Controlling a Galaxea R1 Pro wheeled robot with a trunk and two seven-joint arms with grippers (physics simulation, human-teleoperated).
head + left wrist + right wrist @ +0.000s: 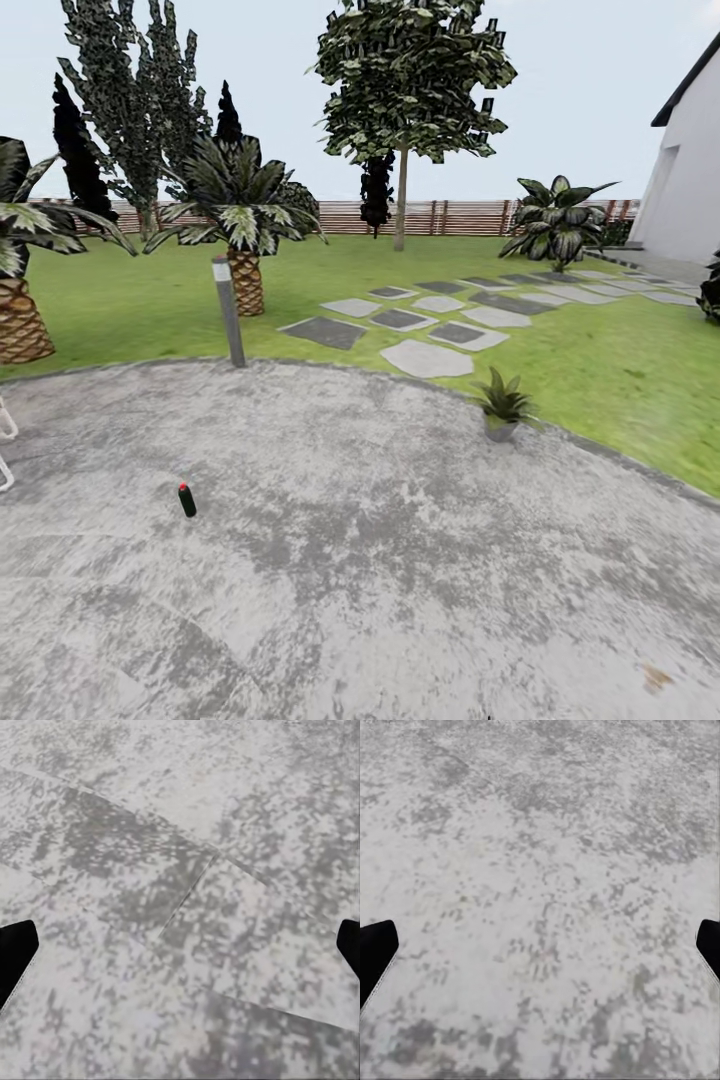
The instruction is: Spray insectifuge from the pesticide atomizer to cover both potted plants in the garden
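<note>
Ahead, the round grey mottled paved patio (400, 560) is spreading out with the small dark green spray bottle (187, 499) standing on it.

Upright and red-capped, that bottle is standing alone on the paving, well apart from the short grey bollard lamp post (229, 310) rising at the patio's far rim. One small rosette of pointed green leaves in a little grey pot (502, 405) is sitting at the patio's far edge, just where the green lawn (620, 370) is beginning, near the irregular grey stepping stones (430, 325). Scaly-trunked palms (243, 235) are standing on the grass beyond the patio, with a brown slatted fence (450, 217) running behind them. Both wrist cameras are looking down at patio paving: the left gripper (180, 952) and the right gripper (540, 952) are each showing dark fingertips (15, 952) spread wide at opposite edges, holding nothing.
</note>
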